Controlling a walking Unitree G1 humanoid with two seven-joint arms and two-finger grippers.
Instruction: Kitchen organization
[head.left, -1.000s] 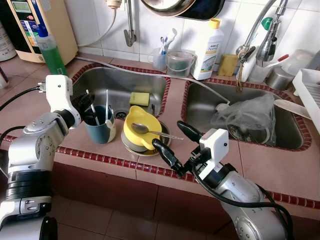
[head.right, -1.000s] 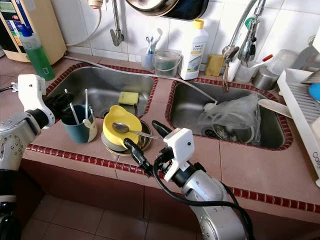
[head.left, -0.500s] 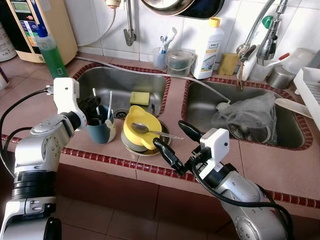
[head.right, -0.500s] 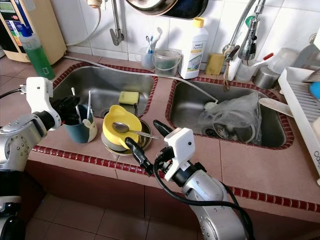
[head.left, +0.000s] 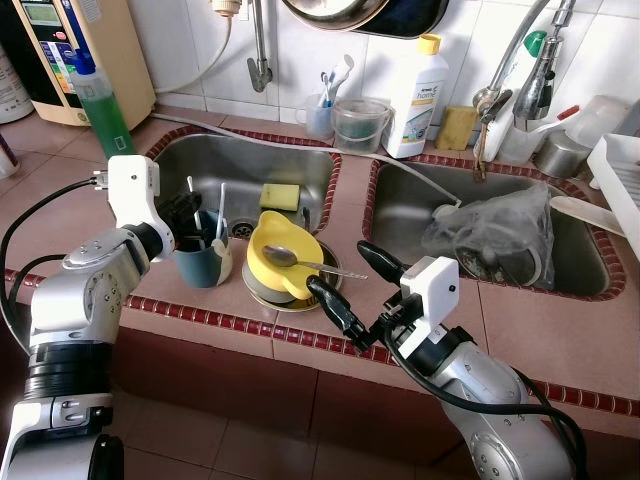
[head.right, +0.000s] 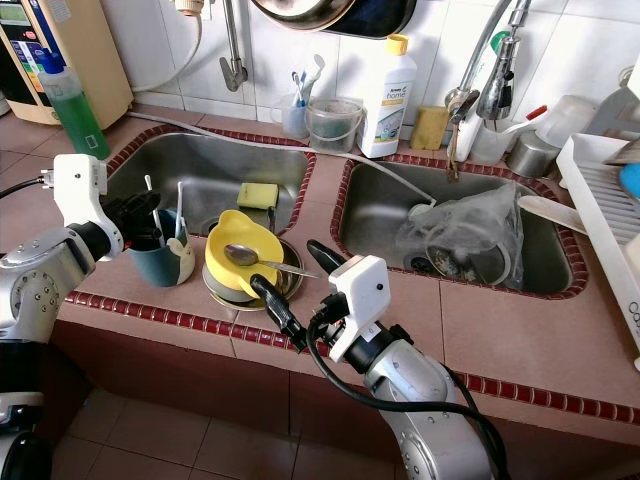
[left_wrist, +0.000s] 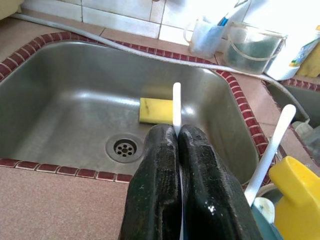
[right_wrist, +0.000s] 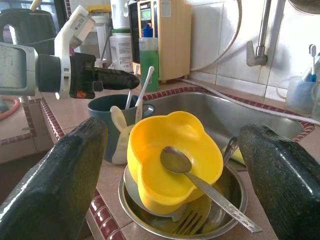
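- The left gripper (left_wrist: 176, 150) has barely moved over the last second and still sits at the teal cup (head.left: 201, 262), its fingers pinched shut on one white utensil handle (left_wrist: 176, 106) standing in it.
- A second white handle (left_wrist: 270, 150) leans free beside it.
- The right gripper (right_wrist: 170, 165) holds position with fingers spread wide, aimed at the yellow bowl (head.left: 281, 262) at its 10 o'clock, where the spoon (head.left: 300, 260) lies.
- The bowl rests in a steel dish (right_wrist: 230, 197) on the counter edge (head.left: 250, 330).
- Judgement: the grasp looks made, so lifting the utensil out is likely next.
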